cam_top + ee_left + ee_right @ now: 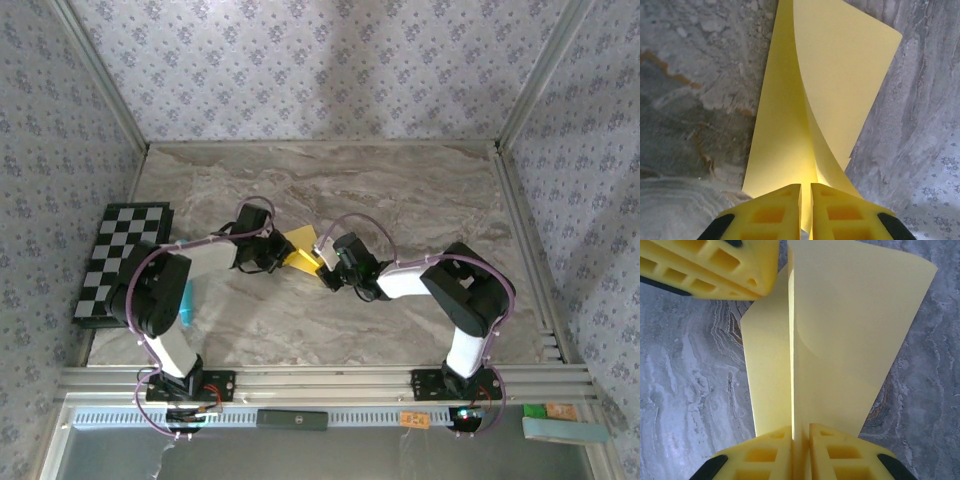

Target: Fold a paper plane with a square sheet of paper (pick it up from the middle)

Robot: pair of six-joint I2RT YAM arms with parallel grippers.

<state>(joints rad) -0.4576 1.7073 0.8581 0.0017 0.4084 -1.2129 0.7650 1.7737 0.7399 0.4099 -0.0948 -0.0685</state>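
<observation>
The square sheet of paper (300, 247) is yellow and lifted into a folded, tent-like shape at the table's middle, held between both grippers. My left gripper (278, 252) pinches its left end. In the left wrist view the paper (790, 110) rises in two curving flaps from between the yellow fingers of that gripper (806, 200), which are shut on it. My right gripper (328, 268) grips the opposite end. In the right wrist view the creased edge of the paper (850, 330) runs straight into the right gripper (800, 440), also shut on it. The left gripper's fingers (715, 270) show at the top left there.
A black-and-white checkered board (120, 255) lies at the table's left edge. A long light-blue object (186, 302) rests beside the left arm. Patterned walls enclose three sides, and an aluminium rail (320, 380) runs along the near edge.
</observation>
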